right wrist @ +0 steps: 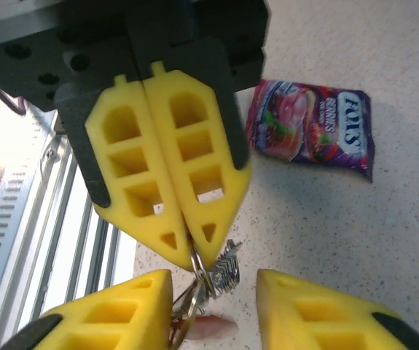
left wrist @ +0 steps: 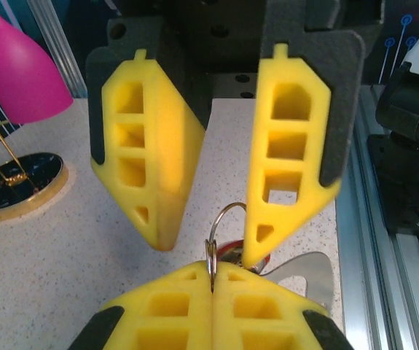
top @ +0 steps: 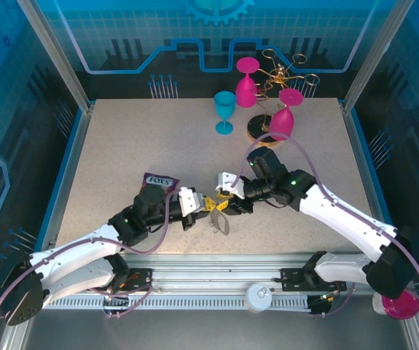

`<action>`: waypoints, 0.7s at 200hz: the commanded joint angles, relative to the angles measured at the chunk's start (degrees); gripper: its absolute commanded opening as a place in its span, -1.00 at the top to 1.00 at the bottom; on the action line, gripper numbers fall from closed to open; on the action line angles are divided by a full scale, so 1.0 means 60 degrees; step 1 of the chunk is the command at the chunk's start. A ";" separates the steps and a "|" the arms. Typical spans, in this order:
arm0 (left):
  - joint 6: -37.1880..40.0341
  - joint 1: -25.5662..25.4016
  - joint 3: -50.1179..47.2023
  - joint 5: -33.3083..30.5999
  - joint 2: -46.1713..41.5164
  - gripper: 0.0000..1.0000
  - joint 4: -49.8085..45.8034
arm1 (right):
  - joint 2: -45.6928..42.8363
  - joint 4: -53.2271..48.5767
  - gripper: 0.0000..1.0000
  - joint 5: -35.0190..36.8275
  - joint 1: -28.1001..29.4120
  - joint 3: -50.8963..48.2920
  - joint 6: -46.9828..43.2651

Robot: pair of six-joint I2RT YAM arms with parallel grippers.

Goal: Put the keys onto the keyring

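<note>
My left gripper (top: pixel 210 206) is shut on a silver wire ring (left wrist: pixel 223 214) of the keyring, high above the table. The keyring's dark grey loop (top: pixel 221 223) hangs below the fingers, and part of it (left wrist: pixel 307 273) is visible in the left wrist view. The keys' red tag (left wrist: pixel 228 249) sits against the ring cluster (right wrist: pixel 225 264), with the tag (right wrist: pixel 213 327) blurred beneath it. My right gripper (top: pixel 225 195) faces the left one, open, its fingers (right wrist: pixel 318 313) spread on either side of the cluster. One right finger touches the tag area.
A purple snack packet (top: pixel 159 181) lies just behind the left gripper. At the back stand a teal glass (top: pixel 224 109), two pink glasses (top: pixel 246 80) and a gold wire rack (top: pixel 278 76). The metal rail (top: pixel 216 277) runs along the front edge.
</note>
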 commanded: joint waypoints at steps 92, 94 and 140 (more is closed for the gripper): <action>0.0285 -0.0023 -0.0181 -0.0201 -0.0279 1.00 0.0932 | -0.0940 0.1581 0.73 -0.1167 -0.0526 -0.0856 0.2094; 0.0293 -0.0018 -0.0194 -0.0209 -0.0293 1.00 0.0926 | -0.0933 0.1567 0.75 -0.1136 -0.0539 -0.0863 0.2104; 0.0345 -0.0017 -0.0268 -0.0295 -0.0448 1.00 0.0961 | -0.0793 0.1271 1.00 -0.0593 -0.0978 -0.0943 0.2934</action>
